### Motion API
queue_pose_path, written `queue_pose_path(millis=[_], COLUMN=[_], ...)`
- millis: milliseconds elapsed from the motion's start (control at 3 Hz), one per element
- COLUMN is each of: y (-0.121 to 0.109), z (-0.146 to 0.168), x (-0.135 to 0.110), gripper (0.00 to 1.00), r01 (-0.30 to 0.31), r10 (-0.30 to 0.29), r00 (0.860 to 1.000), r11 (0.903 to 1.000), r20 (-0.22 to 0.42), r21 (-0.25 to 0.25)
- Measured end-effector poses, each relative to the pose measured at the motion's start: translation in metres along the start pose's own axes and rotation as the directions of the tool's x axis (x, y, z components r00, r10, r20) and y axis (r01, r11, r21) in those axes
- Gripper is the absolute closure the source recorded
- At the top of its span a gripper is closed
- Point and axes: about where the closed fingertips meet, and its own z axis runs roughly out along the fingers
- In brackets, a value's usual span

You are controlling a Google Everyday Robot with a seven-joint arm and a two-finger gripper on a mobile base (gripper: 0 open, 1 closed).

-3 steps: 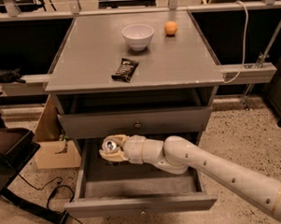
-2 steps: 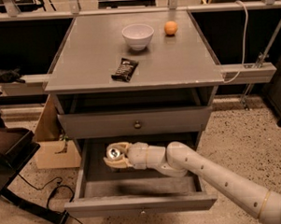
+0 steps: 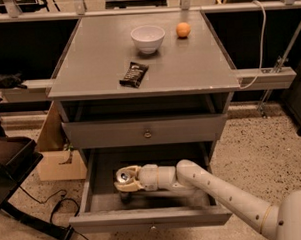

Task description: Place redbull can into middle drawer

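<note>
The redbull can (image 3: 124, 176) shows mostly its silver top. It is held inside the open middle drawer (image 3: 150, 219), over the left half of the grey floor (image 3: 166, 200) and low above it. My gripper (image 3: 128, 179) reaches in from the lower right along a white arm and is shut on the can, with pale fingers (image 3: 134, 170) wrapped round its sides. The can's lower body is hidden in shadow, so I cannot tell whether it touches the floor.
The top drawer front (image 3: 147, 134) with its knob is closed just above. On the cabinet top sit a white bowl (image 3: 148, 38), an orange (image 3: 183, 29) and a dark snack wrapper (image 3: 134, 74). A cardboard box (image 3: 55, 163) and black equipment (image 3: 9, 158) stand at the left.
My gripper has moved the can downwards and slightly right, lower into the open drawer. The drawer and the things on top have not moved.
</note>
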Motion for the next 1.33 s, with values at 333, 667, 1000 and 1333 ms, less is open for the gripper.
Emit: queue_pose_path(millis=[333, 667, 1000, 1333], y=[-0.0004, -0.0004, -0.0004, -0.0004], z=[-0.0003, -0.0002, -0.0002, -0.0002], x=[0.0028, 0.0028, 0.0028, 0.0027], gripper=[0.82, 0.51, 0.28, 0.05], r01=[-0.003, -0.003, -0.003, -0.003], r10=[0.003, 0.003, 0.003, 0.003], r00=[1.0, 1.0, 1.0, 1.0], r11=[1.0, 1.0, 1.0, 1.0], r20=[-0.002, -0.002, -0.002, -0.002], r21=[-0.002, -0.002, -0.002, -0.002])
